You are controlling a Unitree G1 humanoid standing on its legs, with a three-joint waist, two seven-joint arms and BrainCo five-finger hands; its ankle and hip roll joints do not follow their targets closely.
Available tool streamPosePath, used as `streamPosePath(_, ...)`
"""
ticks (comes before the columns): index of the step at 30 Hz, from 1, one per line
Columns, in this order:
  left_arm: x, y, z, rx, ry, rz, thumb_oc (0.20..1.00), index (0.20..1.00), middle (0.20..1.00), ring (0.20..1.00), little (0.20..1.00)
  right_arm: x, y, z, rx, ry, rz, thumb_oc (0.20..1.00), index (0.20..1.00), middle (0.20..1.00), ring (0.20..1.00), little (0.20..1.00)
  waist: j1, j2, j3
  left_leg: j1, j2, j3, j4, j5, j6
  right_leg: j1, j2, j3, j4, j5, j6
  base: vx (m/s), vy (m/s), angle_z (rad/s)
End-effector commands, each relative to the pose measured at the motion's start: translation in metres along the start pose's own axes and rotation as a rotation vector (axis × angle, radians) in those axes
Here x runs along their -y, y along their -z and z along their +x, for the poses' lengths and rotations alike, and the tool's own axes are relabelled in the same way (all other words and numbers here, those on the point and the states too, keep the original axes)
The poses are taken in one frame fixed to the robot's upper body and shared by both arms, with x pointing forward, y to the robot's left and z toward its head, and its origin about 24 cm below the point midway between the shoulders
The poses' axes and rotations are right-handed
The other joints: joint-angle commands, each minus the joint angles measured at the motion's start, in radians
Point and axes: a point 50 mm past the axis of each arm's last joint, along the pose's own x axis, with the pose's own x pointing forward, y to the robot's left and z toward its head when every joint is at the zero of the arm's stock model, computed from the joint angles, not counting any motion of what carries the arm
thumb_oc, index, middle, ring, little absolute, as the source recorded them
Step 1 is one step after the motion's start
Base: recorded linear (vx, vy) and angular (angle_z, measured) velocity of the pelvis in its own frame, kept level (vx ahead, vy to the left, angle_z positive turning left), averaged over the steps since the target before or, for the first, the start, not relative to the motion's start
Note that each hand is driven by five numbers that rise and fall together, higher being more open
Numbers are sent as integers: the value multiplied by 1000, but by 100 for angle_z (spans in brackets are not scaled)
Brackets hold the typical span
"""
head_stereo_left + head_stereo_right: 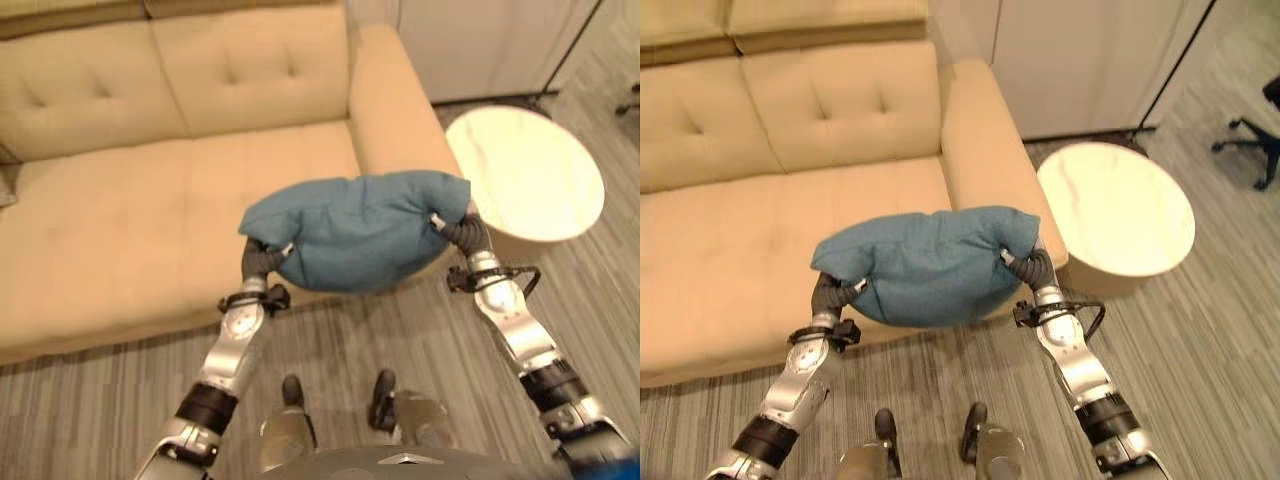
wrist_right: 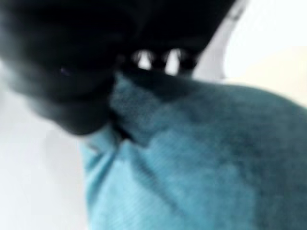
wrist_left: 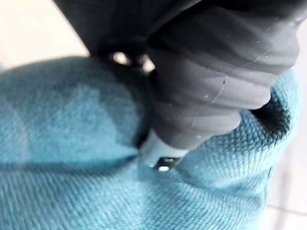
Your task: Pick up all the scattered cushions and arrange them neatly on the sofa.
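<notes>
A teal-blue cushion [image 1: 355, 230] hangs in the air between my two hands, over the front edge of the beige sofa [image 1: 130, 210] near its right armrest [image 1: 395, 110]. My left hand [image 1: 262, 258] presses into the cushion's left end. At the cushion's right end sits my right hand [image 1: 465, 232]. In the left wrist view the dark cover of the left hand [image 3: 216, 72] is sunk into the cushion's knit cloth [image 3: 72, 143]. The right wrist view shows the right hand [image 2: 62, 72] against the cushion [image 2: 216, 158]. The cushion sags a little in the middle.
A round white side table [image 1: 525, 170] stands on the grey striped floor just right of the armrest. An office chair's base [image 1: 1255, 140] shows at the far right. White wall panels [image 1: 1080, 60] rise behind the table. The sofa seat lies bare to the left.
</notes>
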Motion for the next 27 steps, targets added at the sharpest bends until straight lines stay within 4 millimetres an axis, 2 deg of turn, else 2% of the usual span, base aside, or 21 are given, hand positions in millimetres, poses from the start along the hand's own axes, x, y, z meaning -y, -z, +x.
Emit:
streamPosePath(1,23,-33,3,173,135,-14,200,200,200,200,200,6,-36,4,211,10,24,200,200,200,200,200,-1,-22,-88,-39,70,77,15,83,-83,53,-1,24,-133,38,104,63,19,12)
streamPosePath(3,21,-24,0,133,135,-4,200,200,200,200,200,16,-28,-3,175,41,1,200,200,200,200,200,-1,-36,-90,-43,69,108,52,63,-74,101,-11,-16,-165,47,106,40,95,32)
streamPosePath(4,23,-19,-1,109,147,-4,200,200,200,200,200,21,-23,-7,151,62,-4,200,200,200,200,200,-12,-35,-92,-33,86,181,61,58,-61,115,-23,-49,-164,48,108,14,113,55)
streamPosePath(5,23,-19,-1,108,147,-4,200,200,200,200,200,21,-23,-7,151,62,-5,200,200,200,200,200,-11,-35,-91,-32,86,182,60,58,-61,115,-23,-49,-164,48,108,105,205,84)
streamPosePath(6,21,-15,-3,87,154,7,200,200,200,200,200,23,-19,-10,131,64,-18,200,200,200,200,200,-18,-30,-102,-5,75,213,34,48,-42,122,-36,-62,-156,51,117,135,182,69)
streamPosePath(10,23,-13,-4,76,169,15,200,200,200,200,200,22,-16,-11,115,71,-9,200,200,200,200,200,-16,-34,-110,14,40,213,7,29,-19,120,-71,-55,-134,61,137,104,183,23)
streamPosePath(11,24,-16,-4,90,174,15,200,200,200,200,200,21,-18,-9,125,74,1,200,200,200,200,200,-10,-40,-108,11,11,199,10,4,-1,114,-98,-36,-122,72,154,91,247,7)
streamPosePath(12,24,-16,-4,90,174,15,200,200,200,200,200,21,-18,-8,125,74,2,200,200,200,200,200,-9,-40,-108,12,10,199,10,4,-1,113,-98,-35,-122,71,155,83,224,2)
streamPosePath(13,24,-16,-4,91,176,17,200,200,200,200,200,21,-18,-8,123,74,3,200,200,200,200,200,-8,-42,-110,16,0,196,6,-3,7,111,-106,-30,-115,75,159,83,214,3)
streamPosePath(14,25,-16,-3,93,183,27,200,200,200,200,200,20,-18,-7,124,71,7,200,200,200,200,200,-5,-45,-113,29,-29,192,-9,-23,25,100,-131,-9,-90,88,174,83,214,0)
streamPosePath(15,25,-16,-3,93,183,27,200,200,200,200,200,20,-18,-7,124,71,7,200,200,200,200,200,-4,-46,-114,30,-30,192,-10,-22,25,99,-132,-8,-88,87,174,85,253,-1)
streamPosePath(18,23,-20,-1,107,183,32,200,200,200,200,200,19,-25,0,151,62,3,200,200,200,200,200,1,-48,-104,41,-64,195,-39,-31,54,42,-179,39,28,145,201,40,204,1)
streamPosePath(19,23,-20,-1,108,185,38,200,200,200,200,200,18,-26,1,156,65,13,200,200,200,200,200,2,-48,-101,45,-70,193,-46,-32,59,29,-182,53,58,149,205,70,235,-15)
streamPosePath(20,26,-17,0,94,202,51,200,200,200,200,200,16,-24,0,150,59,30,200,200,200,200,200,-14,-46,-91,59,-80,170,-68,-28,66,-25,-114,143,112,117,190,61,167,-9)
streamPosePath(21,26,-17,0,94,202,50,200,200,200,200,200,16,-24,0,150,59,30,200,200,200,200,200,-12,-46,-92,59,-80,172,-69,-28,66,-27,-114,145,115,115,190,71,167,-3)
streamPosePath(23,27,-11,-2,74,217,52,200,200,200,200,200,20,-21,-2,136,56,30,200,200,200,200,200,-32,-42,-94,80,-112,142,-104,-26,69,-70,-14,232,60,74,169,120,119,24)
streamPosePath(25,27,-9,-3,67,223,54,200,200,200,200,200,21,-21,-2,138,56,32,200,200,200,200,200,-34,-42,-99,81,-118,133,-113,-24,68,-76,3,231,24,84,162,144,41,28)
streamPosePath(26,31,-6,-4,59,241,53,200,200,200,200,200,25,-20,-4,136,69,37,200,200,200,200,200,-43,-49,-99,97,-144,107,-133,-27,64,-94,37,229,-69,118,167,165,11,24)
streamPosePath(27,31,-6,-4,58,241,53,200,200,200,200,200,25,-20,-4,136,69,37,200,200,200,200,200,-44,-48,-99,97,-143,105,-134,-27,64,-92,37,227,-71,119,167,191,-28,30)
